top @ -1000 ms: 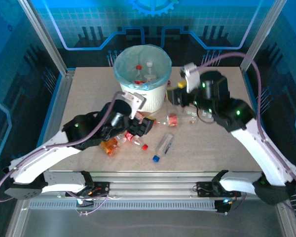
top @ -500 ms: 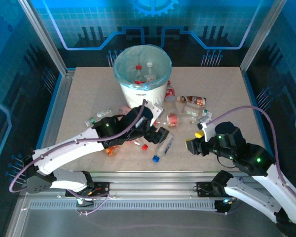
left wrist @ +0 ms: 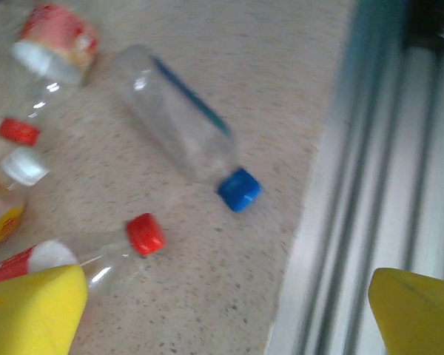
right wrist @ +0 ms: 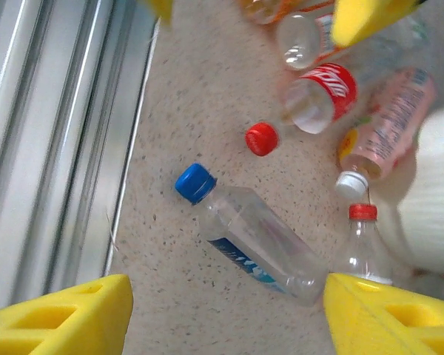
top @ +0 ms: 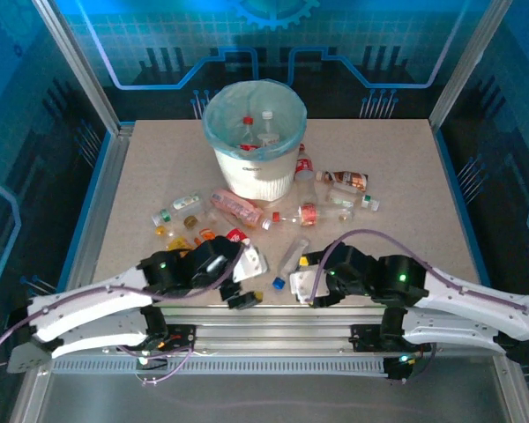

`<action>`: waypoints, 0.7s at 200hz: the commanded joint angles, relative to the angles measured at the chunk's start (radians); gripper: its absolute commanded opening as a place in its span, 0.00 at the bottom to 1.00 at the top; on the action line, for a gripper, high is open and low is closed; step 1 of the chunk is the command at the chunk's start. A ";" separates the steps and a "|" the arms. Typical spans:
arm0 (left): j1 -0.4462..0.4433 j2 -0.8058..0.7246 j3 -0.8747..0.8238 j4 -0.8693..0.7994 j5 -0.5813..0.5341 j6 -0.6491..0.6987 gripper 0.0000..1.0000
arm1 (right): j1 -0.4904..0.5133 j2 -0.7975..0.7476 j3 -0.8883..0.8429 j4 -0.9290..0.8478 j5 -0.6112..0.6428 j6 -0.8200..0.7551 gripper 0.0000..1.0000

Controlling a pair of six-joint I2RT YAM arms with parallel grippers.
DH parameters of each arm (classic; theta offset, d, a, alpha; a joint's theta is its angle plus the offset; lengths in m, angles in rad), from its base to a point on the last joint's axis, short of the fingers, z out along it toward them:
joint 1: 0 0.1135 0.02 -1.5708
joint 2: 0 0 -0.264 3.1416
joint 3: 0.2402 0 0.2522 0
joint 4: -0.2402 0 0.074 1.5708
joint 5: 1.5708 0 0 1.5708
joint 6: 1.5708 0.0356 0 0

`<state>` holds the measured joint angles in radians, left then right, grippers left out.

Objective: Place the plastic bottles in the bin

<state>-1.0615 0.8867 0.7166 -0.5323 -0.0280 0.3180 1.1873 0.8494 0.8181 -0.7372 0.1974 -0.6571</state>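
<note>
The clear blue-capped bottle [top: 292, 258] lies on its side near the front edge of the worktop [top: 406, 203]. Its long axis runs from the blue cap [top: 279, 283] at the near end away toward the bin [top: 256, 167], which already holds a few bottles. It sits between the arms, with the left end effector [top: 245, 282] just beside the cap on one side and the right end effector [top: 307, 280] just beside it on the other. The left stands wide open and the right part open, both empty. In the right wrist view the bottle lies ahead between the fingers, so the right arm looks better placed. Half a second ago the left arm reached over the scattered bottles and the right hung farther right. Both have since drawn back to the front edge, and this bottle has not moved.
</note>
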 commanded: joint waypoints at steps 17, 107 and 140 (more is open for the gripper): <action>-0.014 -0.225 -0.080 -0.058 0.162 0.311 0.99 | -0.023 0.039 -0.089 0.202 -0.114 -0.346 0.70; -0.013 -0.211 -0.138 -0.131 0.032 0.435 0.99 | -0.026 0.348 -0.067 0.318 -0.112 -0.452 0.66; -0.006 -0.210 -0.185 -0.054 -0.094 0.421 0.99 | -0.046 0.428 -0.056 0.343 -0.133 -0.487 0.63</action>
<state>-1.0706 0.6773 0.5560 -0.6567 -0.0040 0.7334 1.1637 1.2354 0.7231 -0.4313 0.0956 -1.0943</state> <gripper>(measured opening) 0.990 0.645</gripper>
